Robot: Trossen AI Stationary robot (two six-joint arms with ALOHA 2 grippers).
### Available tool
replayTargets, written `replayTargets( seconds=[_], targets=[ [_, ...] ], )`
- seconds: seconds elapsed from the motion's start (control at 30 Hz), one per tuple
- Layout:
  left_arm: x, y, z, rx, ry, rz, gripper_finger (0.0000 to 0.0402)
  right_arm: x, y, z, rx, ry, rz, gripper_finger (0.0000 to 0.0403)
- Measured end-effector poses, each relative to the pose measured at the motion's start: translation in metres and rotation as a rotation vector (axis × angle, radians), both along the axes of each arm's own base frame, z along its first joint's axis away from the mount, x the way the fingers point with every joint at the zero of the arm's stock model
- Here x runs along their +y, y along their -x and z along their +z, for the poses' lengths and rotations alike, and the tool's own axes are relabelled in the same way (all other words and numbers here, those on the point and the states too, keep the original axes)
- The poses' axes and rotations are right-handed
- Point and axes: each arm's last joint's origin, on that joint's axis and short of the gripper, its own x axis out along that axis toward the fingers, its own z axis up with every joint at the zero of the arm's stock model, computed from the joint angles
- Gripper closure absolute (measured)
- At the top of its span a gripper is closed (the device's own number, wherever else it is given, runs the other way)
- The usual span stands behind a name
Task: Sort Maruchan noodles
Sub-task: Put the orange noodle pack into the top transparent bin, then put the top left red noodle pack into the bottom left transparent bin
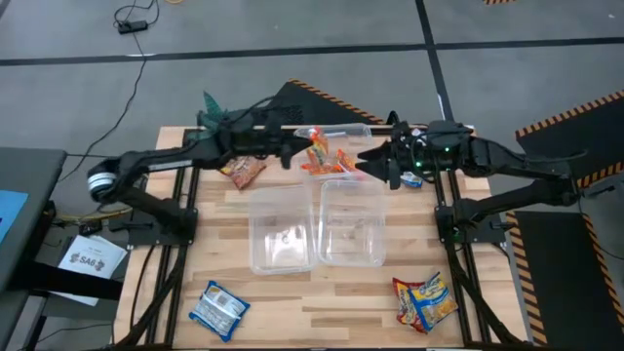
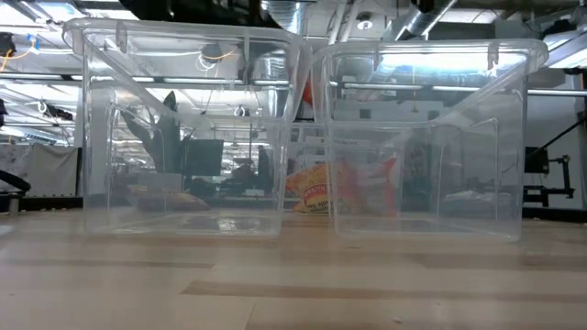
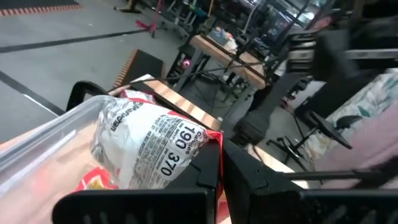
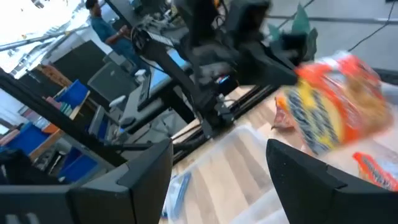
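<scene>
Surface: a light wooden table fills the middle of the high view, and it stands on a grey floor.
Packets in a bin: several red and orange packets lie in the back bin, at the upper centre of the high view. In the low view they show as a red and yellow blur between the two near bins.
Packets still loose: a brown-red packet lies on the wood just left of the back bin. A blue-and-white packet is at the lower left of the table, and a yellow-and-red packet and a yellow-and-blue one are at the lower right.
Empty bins: the left front bin and the right front bin stand side by side in the centre. Both look empty, also in the low view.
Left gripper: the left gripper is at the left edge of the back bin. A white-backed packet sits right at its tip, but I cannot tell if it grips the packet.
Right gripper: the right gripper is at the right side of the same bin, with its jaws spread wide and nothing between them.
Progress: my judgement is that the sorting is at an early stage. No colour group sits yet in a front bin, and several packets wait on the table.
Room: black-and-yellow hazard tape marks the floor at the right. A cable runs at the upper left, and a paper sheet lies at the left edge.
</scene>
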Motion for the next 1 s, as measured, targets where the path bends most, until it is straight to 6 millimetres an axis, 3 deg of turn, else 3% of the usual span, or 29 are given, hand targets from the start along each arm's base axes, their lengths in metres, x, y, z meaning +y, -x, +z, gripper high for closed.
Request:
replayTargets(
  seconds=[0.23,0.4,0.53,0.8,1.0],
  targets=[
    [0.014,-0.023,-0.025,-0.013,-0.013,0.042,0.0401,-0.001,0.000,0.000,-0.002,0.000,-0.006,0.0122],
    [0.017,-0.026,-0.033,0.021,-0.051,0.083,0.0389,-0.001,0.000,0.000,-0.001,0.006,-0.005,0.0122],
    [0.017,-0.026,-0.033,0.024,-0.066,0.097,0.0338,-0.001,0.000,0.000,0.000,0.006,-0.004,0.0122],
    [0.015,-0.016,-0.016,-0.028,-0.064,0.097,0.0189,-0.001,0.000,0.000,0.000,0.009,-0.005,0.0122],
    [0.010,0.019,0.020,-0.085,-0.028,-0.042,0.0118,-0.001,0.000,0.000,0.001,0.009,-0.005,0.0122]
  ],
)
